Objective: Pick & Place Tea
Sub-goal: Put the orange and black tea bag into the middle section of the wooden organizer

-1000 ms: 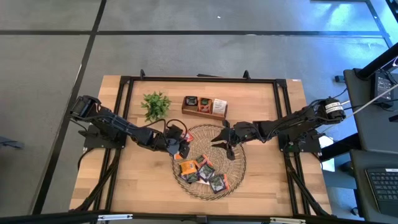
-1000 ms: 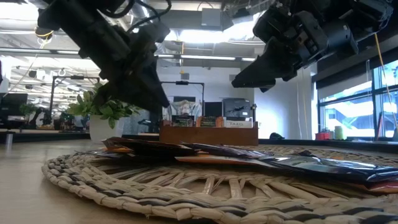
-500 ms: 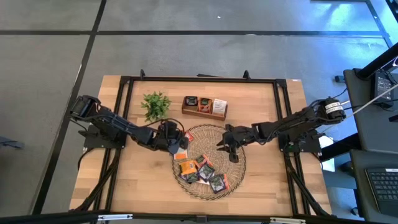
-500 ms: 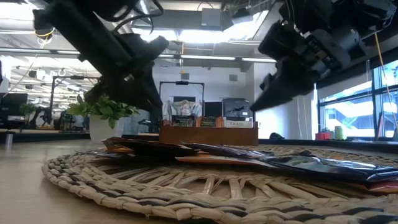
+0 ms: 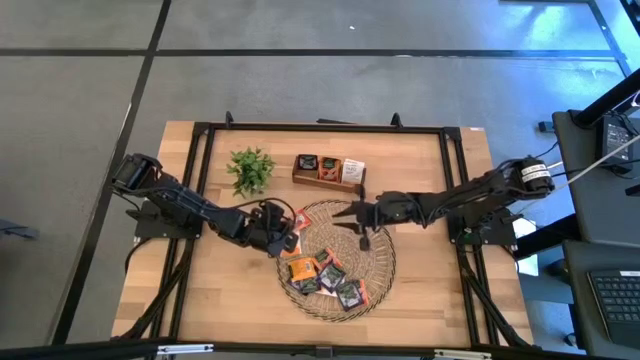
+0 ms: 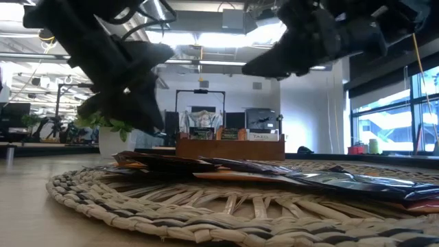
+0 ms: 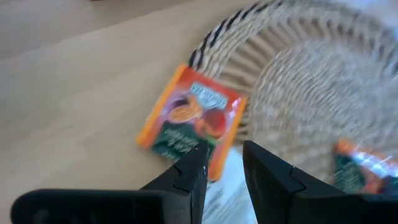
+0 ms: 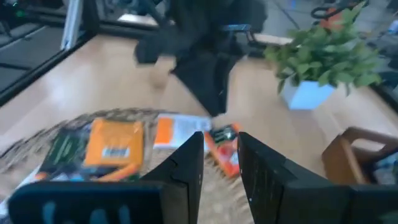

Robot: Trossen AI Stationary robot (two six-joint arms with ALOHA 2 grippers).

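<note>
**A:** Two arms over the light wooden surface (image 5: pixel 220 290), both at the round woven wicker tray (image 5: pixel 385 268). Brown wooden three-compartment box (image 5: pixel 329 171) sits beyond the tray, small green leafy plant (image 5: pixel 250 168) beside it.

**B:** Where's the tea?

**A:** Most of the small flat square sachets (image 5: pixel 322 276) are clustered on the tray's near half, orange and dark wrappers. One orange fruit-print sachet (image 7: pixel 191 117) lies half on the tray rim, half on the wood.

**B:** Claws?

**A:** Left claw (image 7: pixel 222 163) hovers just above that rim sachet, fingers a narrow gap apart, nothing between them. Right claw (image 8: pixel 219 154) hangs over the tray's far side, fingers also slightly parted, empty.

**B:** So which step?

**A:** Looks like pick approach, nothing grasped yet. The right is the likelier one to go.

**B:** Next move?

**A:** Probably drop the left claw, straddle the sachet's raised edge at the rim, and pinch. It's flat and thin, so a miss or a slide seems likely.
</note>
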